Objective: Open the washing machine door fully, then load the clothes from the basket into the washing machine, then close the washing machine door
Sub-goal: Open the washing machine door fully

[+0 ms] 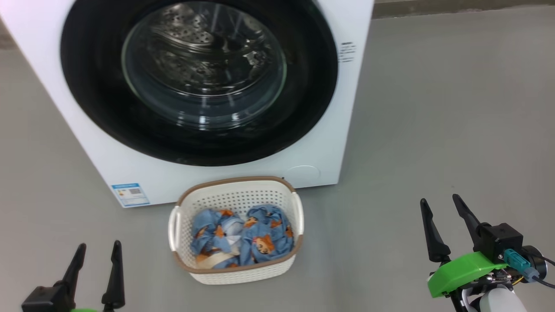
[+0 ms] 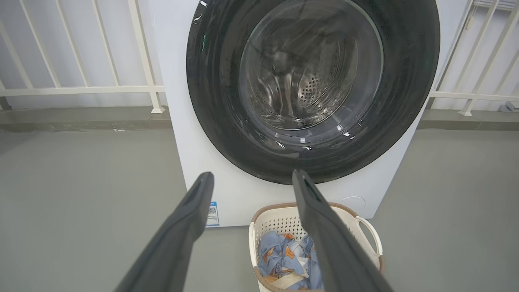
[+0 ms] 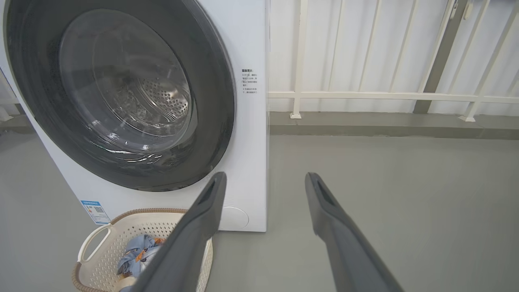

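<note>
The washing machine door [image 1: 199,82] is shut; left pincer [image 1: 99,245] and right pincer [image 1: 439,198] hover low, both spread wide, empty.

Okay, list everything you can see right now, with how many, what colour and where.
washer: one, white, on the floor, straight ahead
door: one, black ring with clear glass, shut on the washer's front
sticker: one, blue, washer's lower left corner
flap: one, white, round, washer's lower right
basket: one, cream with brown rim, on the floor before the washer
clothes: a crumpled heap, count unclear, light blue with orange figures, in the basket
railing: white bars, behind the washer
floor: grey
left gripper: one, black, lower left of the head view, jaws open, empty
right gripper: one, black with green cover, lower right, jaws open, empty
</note>
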